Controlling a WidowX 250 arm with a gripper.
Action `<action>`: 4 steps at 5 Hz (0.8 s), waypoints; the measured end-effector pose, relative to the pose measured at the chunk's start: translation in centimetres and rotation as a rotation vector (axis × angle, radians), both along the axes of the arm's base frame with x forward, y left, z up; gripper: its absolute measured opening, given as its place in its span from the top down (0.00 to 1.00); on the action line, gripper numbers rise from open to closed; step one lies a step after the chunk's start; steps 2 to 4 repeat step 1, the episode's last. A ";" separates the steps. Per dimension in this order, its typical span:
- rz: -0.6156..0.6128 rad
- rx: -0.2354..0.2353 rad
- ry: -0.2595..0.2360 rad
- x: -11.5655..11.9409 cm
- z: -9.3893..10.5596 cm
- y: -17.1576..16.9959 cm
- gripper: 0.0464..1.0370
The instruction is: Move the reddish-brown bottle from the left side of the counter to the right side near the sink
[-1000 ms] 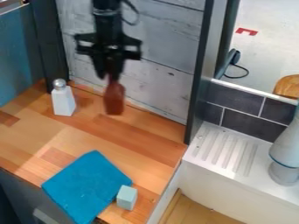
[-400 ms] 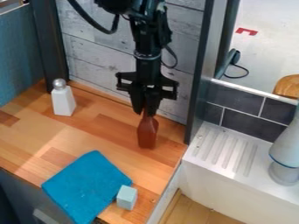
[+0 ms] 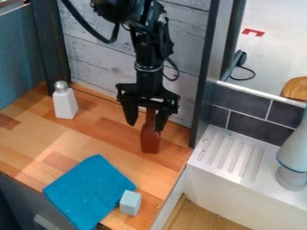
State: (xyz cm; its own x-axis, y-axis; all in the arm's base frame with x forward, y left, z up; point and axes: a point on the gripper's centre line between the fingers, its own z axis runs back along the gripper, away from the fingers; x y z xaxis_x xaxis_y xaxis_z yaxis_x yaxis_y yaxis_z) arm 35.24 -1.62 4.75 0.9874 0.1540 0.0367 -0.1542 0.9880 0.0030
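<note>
The black gripper (image 3: 146, 127) hangs over the right part of the wooden counter, open, its two fingers spread apart. A reddish-brown bottle-shaped object (image 3: 150, 138) stands upright on the counter, its narrow neck between the fingers and its wider body below them. To the left, near the back wall, is a white shaker with a silver top (image 3: 64, 102). A blue cloth (image 3: 89, 191) lies flat at the counter's front, with a pale blue block (image 3: 130, 202) at its right corner.
A dark vertical post (image 3: 205, 76) rises at the counter's back right corner. Beyond it are a white sink unit with a ridged drainboard (image 3: 231, 153) and a grey-white faucet-like object (image 3: 293, 159). The whitewashed plank wall (image 3: 96, 58) stands behind the counter.
My gripper has moved right and down with the brown object, which now stands on the counter. Since the later earlier frame, the fingers have opened around its neck.
</note>
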 end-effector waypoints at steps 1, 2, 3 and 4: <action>0.002 -0.023 -0.042 -0.5 2.9 0.0 0.03; 0.002 -0.023 -0.042 -0.5 2.9 0.0 0.03; 0.002 -0.023 -0.042 -0.5 2.9 0.0 0.03; 0.002 -0.023 -0.042 -0.5 2.9 0.0 0.03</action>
